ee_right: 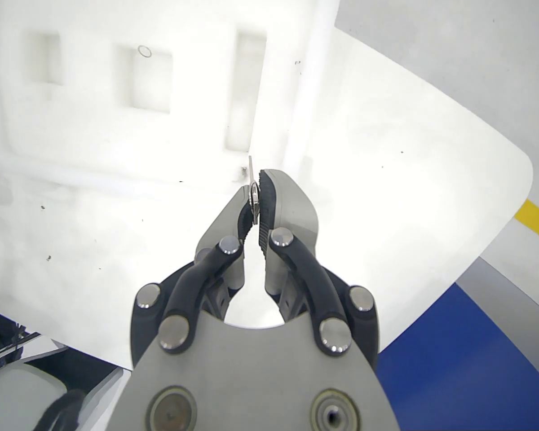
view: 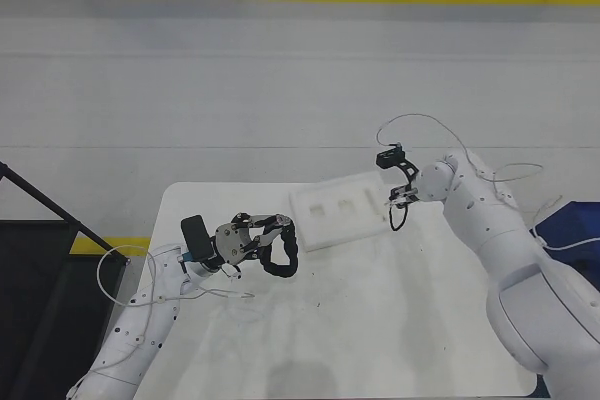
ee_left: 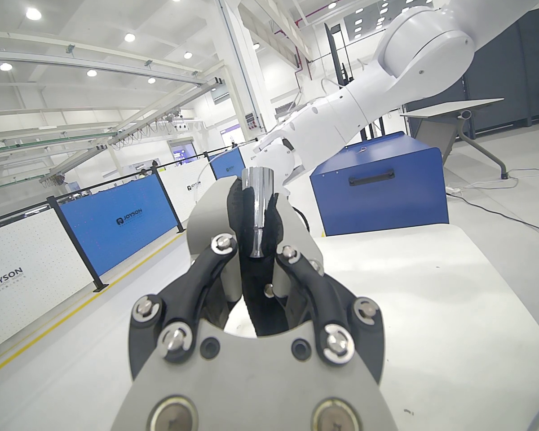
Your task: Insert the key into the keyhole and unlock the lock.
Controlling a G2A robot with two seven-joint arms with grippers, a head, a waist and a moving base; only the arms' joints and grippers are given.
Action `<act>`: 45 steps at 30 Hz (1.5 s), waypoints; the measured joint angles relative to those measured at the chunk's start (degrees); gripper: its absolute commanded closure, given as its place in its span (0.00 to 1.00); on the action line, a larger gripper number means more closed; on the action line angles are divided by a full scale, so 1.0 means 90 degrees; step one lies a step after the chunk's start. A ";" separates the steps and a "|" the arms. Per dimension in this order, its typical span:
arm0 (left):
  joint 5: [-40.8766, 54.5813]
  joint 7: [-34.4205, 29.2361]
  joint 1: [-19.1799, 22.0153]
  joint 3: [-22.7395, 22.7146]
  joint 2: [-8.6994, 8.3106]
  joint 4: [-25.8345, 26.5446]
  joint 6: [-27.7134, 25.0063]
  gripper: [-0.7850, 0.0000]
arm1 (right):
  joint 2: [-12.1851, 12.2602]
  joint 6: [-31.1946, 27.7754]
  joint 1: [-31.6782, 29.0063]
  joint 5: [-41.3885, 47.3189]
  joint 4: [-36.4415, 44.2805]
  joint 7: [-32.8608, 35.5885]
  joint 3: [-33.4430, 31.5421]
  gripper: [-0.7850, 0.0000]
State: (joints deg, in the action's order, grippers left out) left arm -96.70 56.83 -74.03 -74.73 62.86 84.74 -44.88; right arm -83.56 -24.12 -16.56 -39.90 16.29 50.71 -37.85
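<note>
My left gripper (ee_left: 251, 208) is shut on the lock (ee_left: 257, 213), a black looped cable lock with a shiny chrome cylinder end that sticks out past the fingertips. In the top view the lock (view: 280, 252) curves out from the left gripper (view: 265, 235) over the table's left part. My right gripper (ee_right: 254, 195) is shut on a small silver key (ee_right: 251, 181), whose thin blade pokes out beyond the fingertips. That gripper (view: 398, 203) hangs over the right edge of the white foam tray (view: 325, 232).
The foam tray (ee_right: 72, 136) has several rectangular pockets; one holds a small ring. The white table (view: 380, 320) has rounded corners. A blue cabinet (ee_left: 377, 190) stands beside the table on the right, and a black frame (view: 20, 200) on the left.
</note>
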 measured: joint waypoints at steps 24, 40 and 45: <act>0.0000 0.0000 0.0000 0.0000 0.0000 0.0000 0.0000 1.00 | 0.1448 -0.1198 -0.0923 0.0990 0.3232 0.1171 -0.1875 1.00; 0.0000 0.0000 0.0000 0.0000 0.0000 0.0000 0.0000 1.00 | 0.2464 -0.0518 -0.3715 0.1447 0.8132 0.2344 -0.4453 1.00; 0.0000 0.0000 0.0000 0.0000 0.0000 0.0000 0.0000 1.00 | 0.2580 -0.1005 -0.3998 0.2414 0.8541 0.2235 -0.4929 1.00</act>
State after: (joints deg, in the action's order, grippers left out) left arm -96.70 56.83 -74.03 -74.73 62.86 84.74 -44.88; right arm -60.35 -33.17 -52.55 -18.17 93.16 70.83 -82.22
